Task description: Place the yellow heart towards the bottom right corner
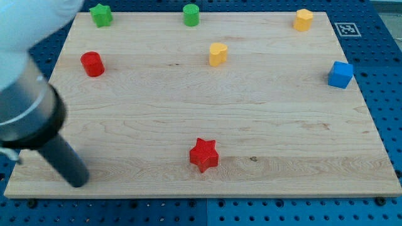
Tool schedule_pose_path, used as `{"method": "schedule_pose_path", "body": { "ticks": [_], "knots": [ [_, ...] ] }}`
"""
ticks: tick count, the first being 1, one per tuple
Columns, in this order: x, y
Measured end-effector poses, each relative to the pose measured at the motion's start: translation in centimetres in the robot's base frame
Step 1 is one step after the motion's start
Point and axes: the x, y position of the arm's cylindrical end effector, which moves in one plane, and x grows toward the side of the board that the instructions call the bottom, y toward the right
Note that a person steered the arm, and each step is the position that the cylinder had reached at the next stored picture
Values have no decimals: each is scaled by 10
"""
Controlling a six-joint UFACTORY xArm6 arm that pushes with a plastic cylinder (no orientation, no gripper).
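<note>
The yellow heart (217,54) stands in the upper middle of the wooden board (282,125). My tip (78,182) is at the board's bottom left corner, far from the heart, down and to the view's left of it. The rod slants up to the left into the arm's bulky body. The closest block to my tip is the red star (203,154), well to its right. My tip touches no block.
A green star (100,14) and a green cylinder (191,14) sit along the top edge. A yellow block (303,19) is at the top right. A red cylinder (92,64) is at the left. A blue cube (340,75) sits at the right edge.
</note>
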Motion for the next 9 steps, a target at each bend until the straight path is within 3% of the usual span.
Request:
{"method": "schedule_pose_path", "body": {
  "ticks": [1, 4, 6, 8, 9],
  "knots": [
    [-12, 43],
    [-274, 51],
    [-291, 77],
    [-290, 184],
    [-276, 190]
  ]
}}
